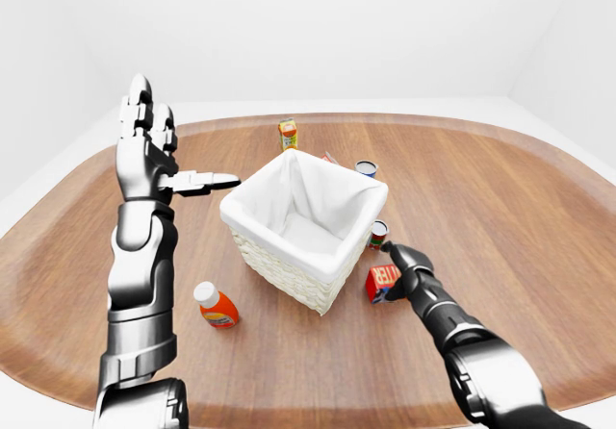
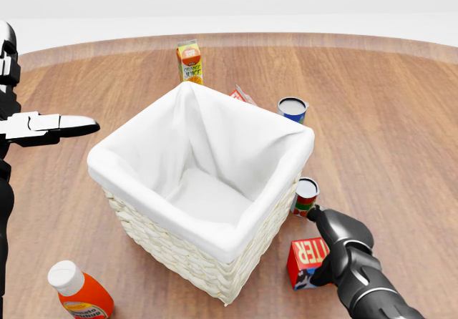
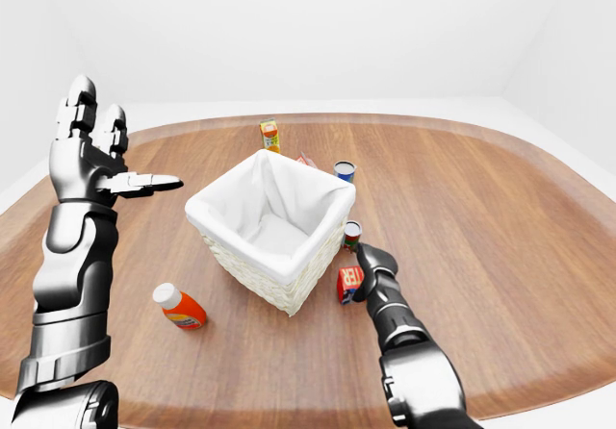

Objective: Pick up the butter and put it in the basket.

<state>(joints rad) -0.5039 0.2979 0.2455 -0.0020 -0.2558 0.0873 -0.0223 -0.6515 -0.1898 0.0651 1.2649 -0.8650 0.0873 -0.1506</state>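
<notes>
While the right hand (image 2: 336, 244) curls against the butter (image 2: 309, 257) without clearly grasping it, lifting it into the basket (image 2: 179, 251) beside remains; left hand (image 1: 146, 150) open.

One basket (image 2: 215, 240), wicker with a white liner. One butter box (image 2: 306, 260), red. Two cans: one with a blue side (image 2: 292, 108), one with a red and green label (image 2: 305, 195). One orange juice carton (image 2: 189, 61). One orange bottle (image 2: 80, 292) with a white cap. One small red and white pack (image 2: 242, 95), mostly hidden past the basket rim, kind unclear. One wooden table (image 2: 386, 119). Two robot hands: left (image 3: 94, 155), right (image 2: 342, 246).
</notes>
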